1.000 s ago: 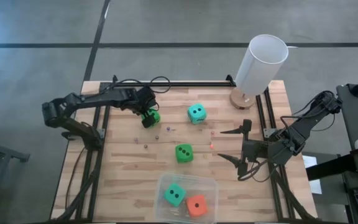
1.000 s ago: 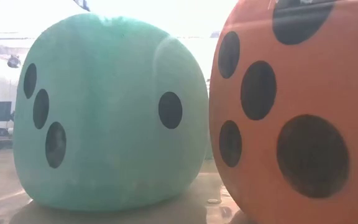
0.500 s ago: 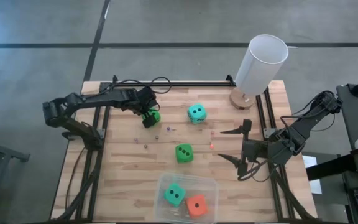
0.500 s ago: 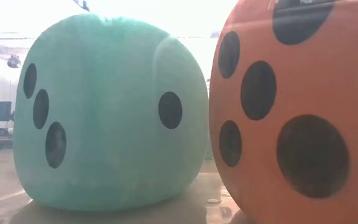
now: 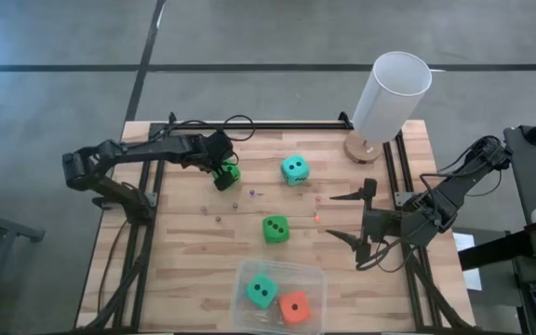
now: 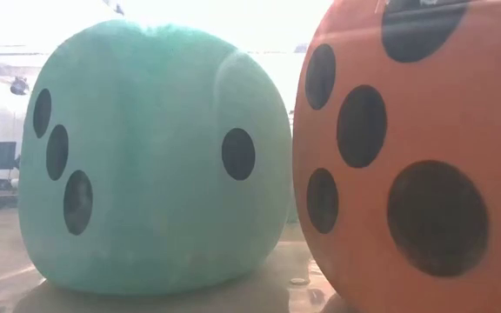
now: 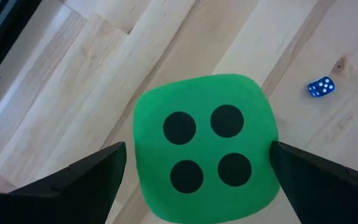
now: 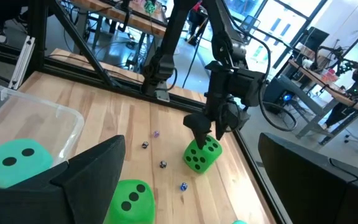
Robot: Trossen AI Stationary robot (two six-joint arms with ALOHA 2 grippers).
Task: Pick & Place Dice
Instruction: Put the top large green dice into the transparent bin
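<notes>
Green die [image 7: 202, 144], four pips up, is sitting on the wooden table [image 5: 194, 242] near its far left corner, with the left gripper [image 5: 220, 170] hanging over it, fingers spread wide either side, gripping nothing. One teal die [image 5: 261, 291] and the orange-red die [image 5: 294, 306] are lying in the clear tub [image 5: 316, 279]. Right gripper [image 5: 355, 224] is waiting wide open, empty, at the table's right
</notes>
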